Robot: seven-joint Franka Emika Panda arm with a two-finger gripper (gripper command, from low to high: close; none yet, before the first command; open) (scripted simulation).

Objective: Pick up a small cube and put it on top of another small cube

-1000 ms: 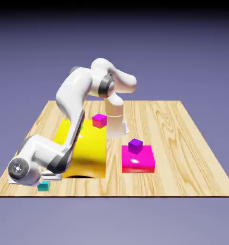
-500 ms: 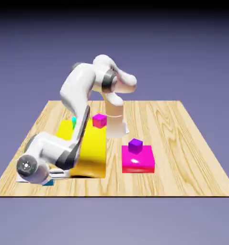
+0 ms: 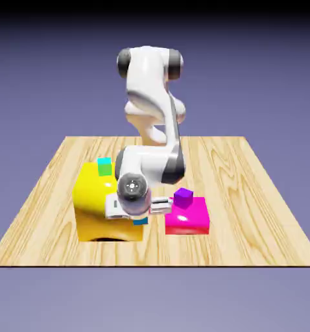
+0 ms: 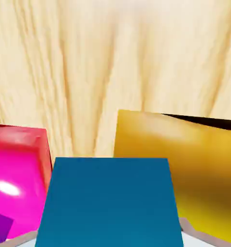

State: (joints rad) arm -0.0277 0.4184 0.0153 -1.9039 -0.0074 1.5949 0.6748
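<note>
**Pale wooden desk against a blue-violet backdrop**

A flat, light-coloured wooden desk (image 3: 248,194) with long darker grain lines fills the middle of the exterior view, narrowing toward its far edge. Its near edge runs straight across the lower part of the picture. Behind and around it lies a plain blue-violet backdrop (image 3: 261,78), featureless, darkening to nearly black along the very top and staying an even muted violet below the desk's front edge. The light is soft and even, with faint shadows on the wood. In the hand view the same pale grained wood (image 4: 112,58) fills the upper half, streaked and blurred.
</note>
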